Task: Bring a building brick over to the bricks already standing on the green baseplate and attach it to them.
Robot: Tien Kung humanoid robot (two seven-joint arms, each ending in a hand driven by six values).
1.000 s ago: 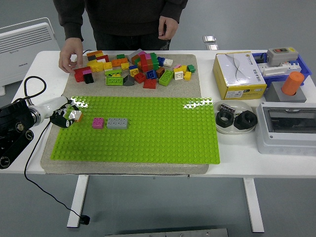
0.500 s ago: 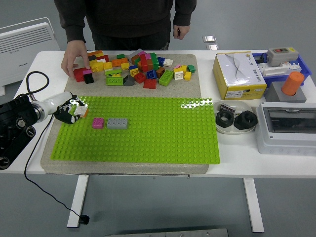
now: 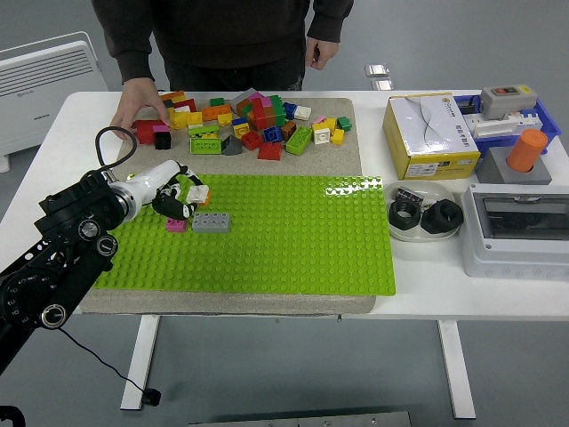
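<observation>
White table (image 3: 373, 298) carries the green baseplate (image 3: 284, 240); left of centre, the left hand (image 3: 178, 196) pinches an orange-and-white brick (image 3: 198, 193) just above the grey brick (image 3: 211, 222) and pink brick (image 3: 176, 223).

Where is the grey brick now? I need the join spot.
In the head view, the grey brick sits left on the green baseplate, beside the pink brick, just below the left hand.

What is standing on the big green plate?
A pink brick and a grey brick stand on the green baseplate. The left hand hovers above, covering part of it.
</observation>
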